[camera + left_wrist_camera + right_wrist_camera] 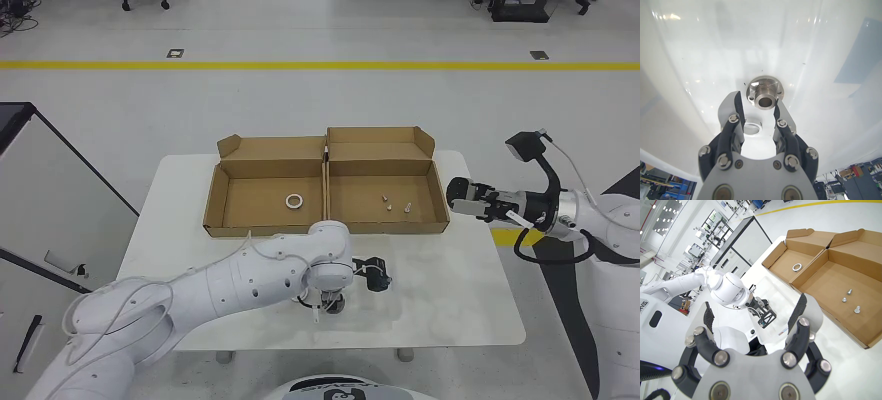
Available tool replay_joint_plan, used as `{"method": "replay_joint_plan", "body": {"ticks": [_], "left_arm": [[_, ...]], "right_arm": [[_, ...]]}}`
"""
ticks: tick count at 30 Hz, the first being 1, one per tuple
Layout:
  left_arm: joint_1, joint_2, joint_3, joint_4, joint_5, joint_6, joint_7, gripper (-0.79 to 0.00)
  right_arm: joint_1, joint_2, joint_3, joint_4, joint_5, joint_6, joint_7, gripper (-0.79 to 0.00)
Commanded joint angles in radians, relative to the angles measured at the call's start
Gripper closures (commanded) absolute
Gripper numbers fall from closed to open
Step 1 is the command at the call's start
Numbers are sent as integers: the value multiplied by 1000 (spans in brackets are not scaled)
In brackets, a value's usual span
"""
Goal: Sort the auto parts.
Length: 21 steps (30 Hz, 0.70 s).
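**Left arm lined up for a pick**

The left gripper (757,98) is spread open around a flanged metal hub (765,91) sitting in the white tray (696,56), not clamped yet. I'd say next is squeeze, then lift. The right gripper (456,196) hangs open beside the table. The wrist cam gives the hub close up, and the top cam gives the destinations: ring box (213,200) or bolt box (436,195)

Ring (295,201) lies in left box (250,212), bolts (385,206) in right box (425,198).
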Motion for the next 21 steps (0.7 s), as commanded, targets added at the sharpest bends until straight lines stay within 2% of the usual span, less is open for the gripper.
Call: {"method": "replay_joint_plan", "body": {"ticks": [1, 21], "left_arm": [[3, -1, 0, 2, 1, 0, 0, -363], [19, -7, 0, 10, 5, 0, 0, -348]], "right_arm": [[0, 0, 0, 0, 0, 0, 0, -785], [0, 0, 0, 0, 0, 0, 0, -785]]}}
